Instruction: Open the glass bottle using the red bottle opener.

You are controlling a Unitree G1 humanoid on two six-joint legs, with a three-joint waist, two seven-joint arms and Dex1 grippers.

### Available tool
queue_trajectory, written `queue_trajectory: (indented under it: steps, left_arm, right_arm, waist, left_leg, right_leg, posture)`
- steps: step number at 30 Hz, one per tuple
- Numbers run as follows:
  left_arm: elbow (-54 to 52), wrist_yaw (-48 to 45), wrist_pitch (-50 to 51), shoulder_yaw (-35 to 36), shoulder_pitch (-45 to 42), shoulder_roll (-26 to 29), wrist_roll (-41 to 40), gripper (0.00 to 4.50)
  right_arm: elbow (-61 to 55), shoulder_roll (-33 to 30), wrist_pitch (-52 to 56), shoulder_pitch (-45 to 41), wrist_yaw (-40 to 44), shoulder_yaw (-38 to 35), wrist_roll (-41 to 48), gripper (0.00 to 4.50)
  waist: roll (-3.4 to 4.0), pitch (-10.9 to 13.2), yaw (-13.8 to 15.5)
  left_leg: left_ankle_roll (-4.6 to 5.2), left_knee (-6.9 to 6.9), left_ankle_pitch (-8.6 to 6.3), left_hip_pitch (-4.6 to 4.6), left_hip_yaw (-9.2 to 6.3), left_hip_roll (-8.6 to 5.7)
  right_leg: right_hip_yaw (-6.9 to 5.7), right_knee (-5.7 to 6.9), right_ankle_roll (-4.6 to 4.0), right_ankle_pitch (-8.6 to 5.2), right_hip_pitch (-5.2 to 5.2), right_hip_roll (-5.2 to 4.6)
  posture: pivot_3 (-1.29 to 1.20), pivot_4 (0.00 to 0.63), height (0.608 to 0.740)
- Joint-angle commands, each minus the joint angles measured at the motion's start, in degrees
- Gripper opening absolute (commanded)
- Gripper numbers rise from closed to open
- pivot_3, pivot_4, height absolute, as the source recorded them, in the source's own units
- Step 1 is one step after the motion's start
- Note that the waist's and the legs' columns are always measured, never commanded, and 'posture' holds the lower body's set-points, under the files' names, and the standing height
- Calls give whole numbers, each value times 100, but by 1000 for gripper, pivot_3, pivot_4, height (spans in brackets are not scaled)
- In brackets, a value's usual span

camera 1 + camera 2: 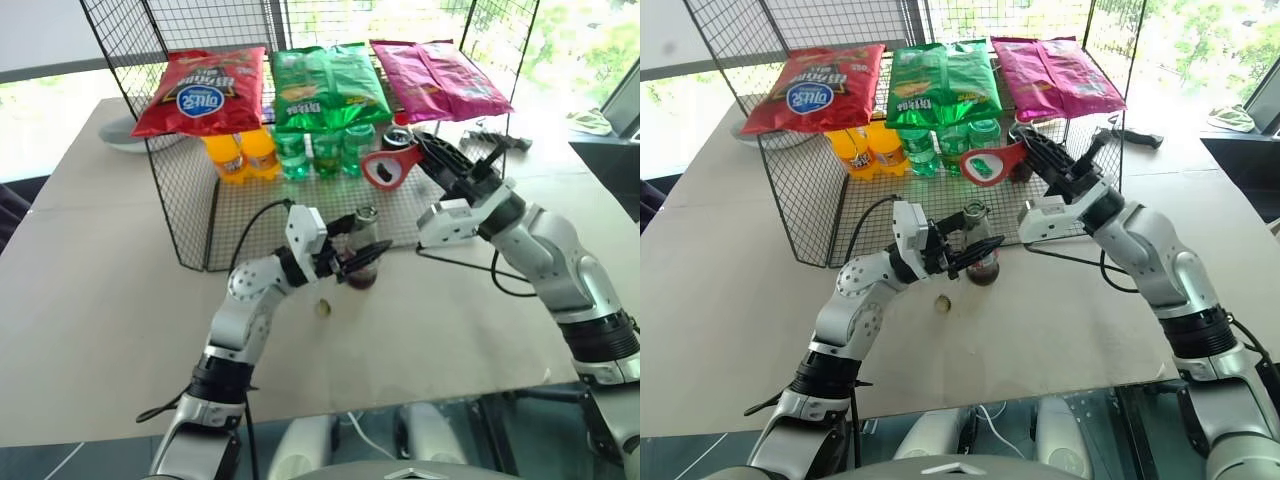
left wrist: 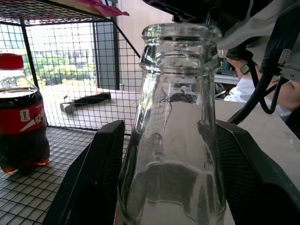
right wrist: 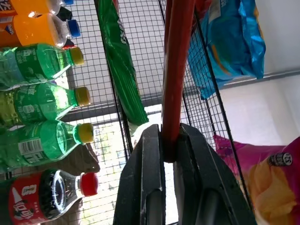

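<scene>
Glass bottle (image 1: 362,262) first: it stands upright on the worktop (image 1: 120,300) just in front of the wire rack (image 1: 190,215), and the left gripper (image 1: 358,260) holds it, one black finger (image 2: 93,173) on each side of the clear neck. In the left wrist view the mouth of the bottle looks bare, with no cap on the rim, and a small round thing (image 1: 323,308) lies on the worktop just beside the bottle; it may be the cap, though it is too small to be sure. The right gripper (image 1: 432,152) is up above and to the right of the bottle, its fingers pinched tight on the handle of the red bottle opener (image 1: 391,165), whose ring head points toward the rack. If the cap is off, the job is likely done, and the risks are plain ones. An open bottle of cola will spill if the left fingers let go unevenly or knock it over. The opener hangs close to the drinks (image 1: 300,152) under the rack shelf, so a careless swing could catch the wire or topple one. The thin handle could also slip from so narrow a pinch.
</scene>
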Motion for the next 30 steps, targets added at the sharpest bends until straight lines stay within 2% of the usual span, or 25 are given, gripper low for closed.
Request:
queue_trajectory:
  steps: [1,6,8,9,11,12,17,23,30]
  left_arm:
    - [-75,15,82,16,51,5,-51,2278]
    - [-106,-35,138,31,54,26,-101,2278]
    - [-113,-45,147,32,54,34,-106,3284]
    - [-117,-47,150,34,54,37,-109,3423]
    - [-137,-42,155,48,59,43,-111,4292]
    - [-155,-48,168,54,63,54,-119,4407]
    - [-301,-101,243,47,139,156,-152,4407]
    - [-467,-68,234,118,280,334,-101,4407]
    - [-584,-25,263,171,449,489,-118,4407]
  right_arm:
    - [-8,185,216,165,25,-296,553,0]
    - [35,356,343,392,304,-207,910,0]
    - [18,441,425,476,364,-202,1009,0]
    - [10,481,453,510,371,-205,1049,0]
    - [-9,526,474,576,376,-196,1042,0]
    - [-16,551,498,604,378,-202,1046,0]
    - [10,658,659,756,581,-215,1336,0]
    - [-225,1212,1818,1284,1199,-369,2660,0]
    - [-497,1333,2619,1651,1539,-448,3305,0]
  waist:
    - [0,0,2]
    - [1,0,-10]
    - [0,0,-10]
    - [1,1,-12]
    - [1,1,-10]
    - [1,1,-10]
    - [1,1,-12]
    - [2,1,-12]
    - [3,2,-4]
  left_leg:
    - [0,0,0,0,-1,0]
    - [0,0,0,0,0,0]
    - [0,-1,0,0,0,1]
    - [0,-1,0,1,0,2]
    - [0,-1,0,-2,-1,2]
    - [0,-2,0,-4,-1,2]
    - [0,-2,0,-4,0,2]
    - [0,-4,0,-5,-1,5]
    - [1,-5,-1,-3,-1,5]
  right_leg:
    - [0,0,0,0,0,0]
    - [1,0,0,0,0,0]
    - [1,0,0,0,-1,0]
    - [1,0,0,0,0,1]
    - [1,0,0,0,-3,1]
    - [1,0,0,0,-5,1]
    - [1,0,0,0,-6,2]
    - [2,-1,0,0,-6,1]
    - [3,-1,0,0,-6,2]
  posture:
    - [0,150,740]
    - [0,150,740]
    - [0,150,740]
    - [0,150,740]
    - [0,150,740]
    - [0,150,740]
    - [0,150,740]
    - [0,150,740]
    - [0,150,740]
